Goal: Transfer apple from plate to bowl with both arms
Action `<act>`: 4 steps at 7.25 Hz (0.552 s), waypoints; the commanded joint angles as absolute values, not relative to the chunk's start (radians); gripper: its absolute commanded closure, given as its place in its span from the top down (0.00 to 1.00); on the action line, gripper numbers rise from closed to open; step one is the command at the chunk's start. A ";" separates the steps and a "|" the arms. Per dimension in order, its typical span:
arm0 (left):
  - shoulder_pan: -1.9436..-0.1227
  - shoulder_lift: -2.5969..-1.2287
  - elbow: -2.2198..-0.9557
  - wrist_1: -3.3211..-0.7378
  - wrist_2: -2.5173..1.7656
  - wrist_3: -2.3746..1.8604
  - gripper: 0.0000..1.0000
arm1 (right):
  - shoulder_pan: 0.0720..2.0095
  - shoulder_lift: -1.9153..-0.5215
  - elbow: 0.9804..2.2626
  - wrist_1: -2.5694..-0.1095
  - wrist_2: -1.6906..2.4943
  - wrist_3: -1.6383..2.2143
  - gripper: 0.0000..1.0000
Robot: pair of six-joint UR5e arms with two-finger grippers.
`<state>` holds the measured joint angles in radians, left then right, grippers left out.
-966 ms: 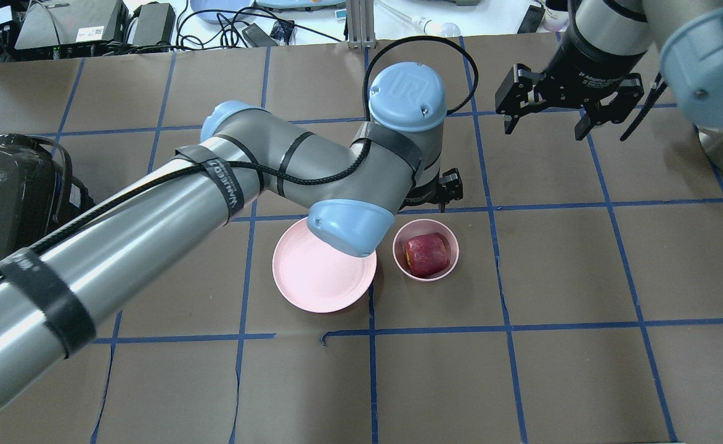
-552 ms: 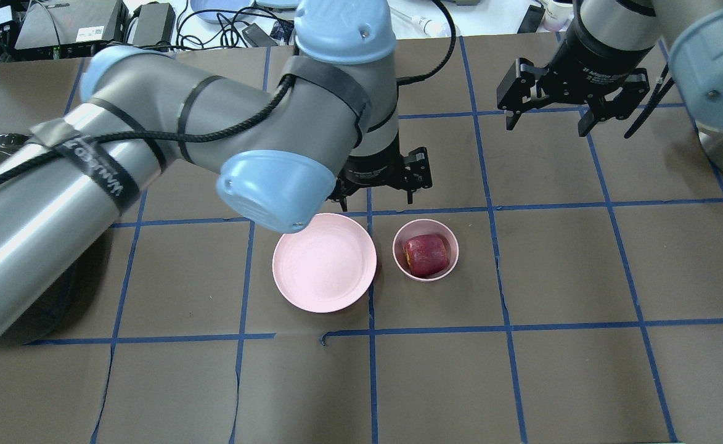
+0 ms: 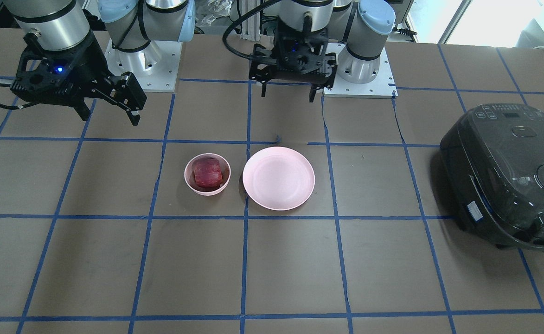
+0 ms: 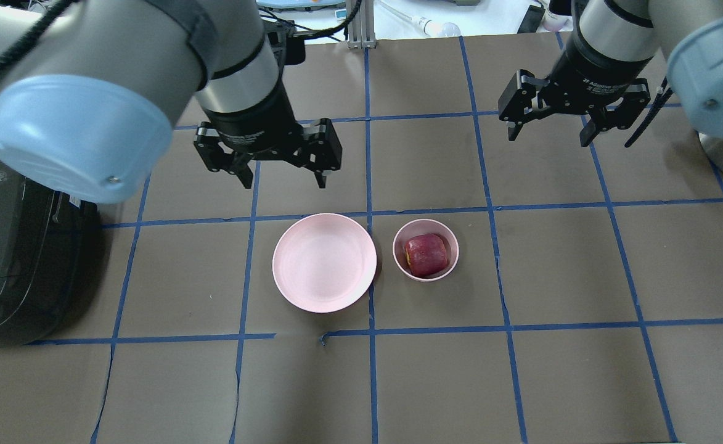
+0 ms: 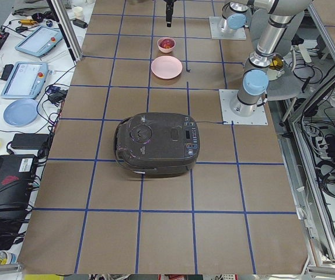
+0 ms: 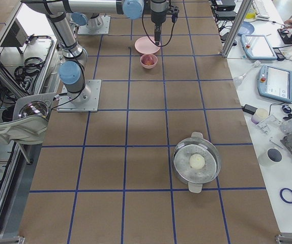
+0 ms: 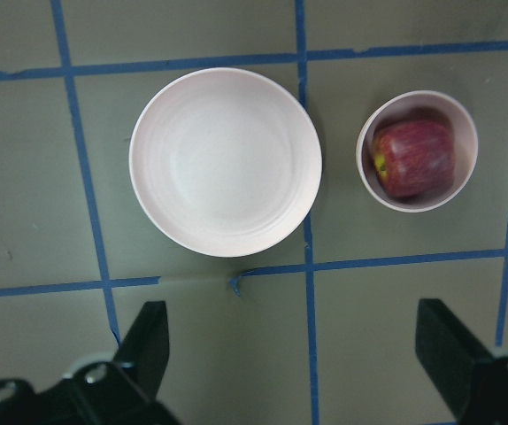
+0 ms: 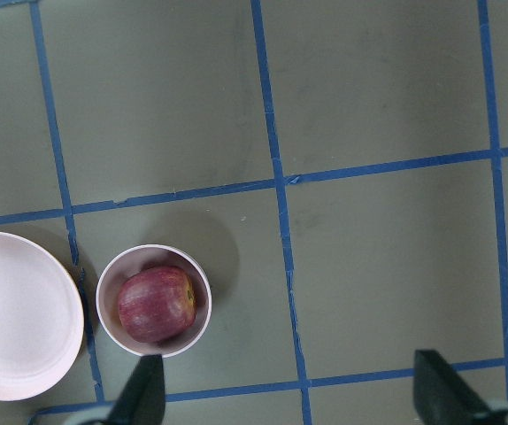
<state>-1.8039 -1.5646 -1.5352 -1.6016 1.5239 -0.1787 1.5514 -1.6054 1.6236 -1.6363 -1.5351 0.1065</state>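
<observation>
The dark red apple lies inside the small pink bowl; it also shows in the front view and in both wrist views. The wide pink plate sits bare just left of the bowl. My left gripper is open and empty, raised above the table behind the plate. My right gripper is open and empty, raised at the back right, well away from the bowl.
A black rice cooker stands at the table's left edge. A metal pot with a white ball sits far down the table on the right. Cables and devices lie beyond the back edge.
My left arm has swung left and back, lifting away from the bowl and uncovering the plate. The right gripper has barely moved. The apple stays in the bowl.
</observation>
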 commanded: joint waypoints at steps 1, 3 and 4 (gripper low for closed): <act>-1.639 -1.528 -1.540 -1.615 1.525 -0.085 1.00 | 1.551 -1.606 1.629 -1.635 -1.539 0.106 1.00; -1.600 -1.526 -1.548 -1.557 1.528 -0.028 1.00 | 1.551 -1.600 1.629 -1.635 -1.539 0.109 1.00; -1.600 -1.526 -1.551 -1.549 1.528 -0.026 1.00 | 1.548 -1.600 1.629 -1.635 -1.540 0.109 1.00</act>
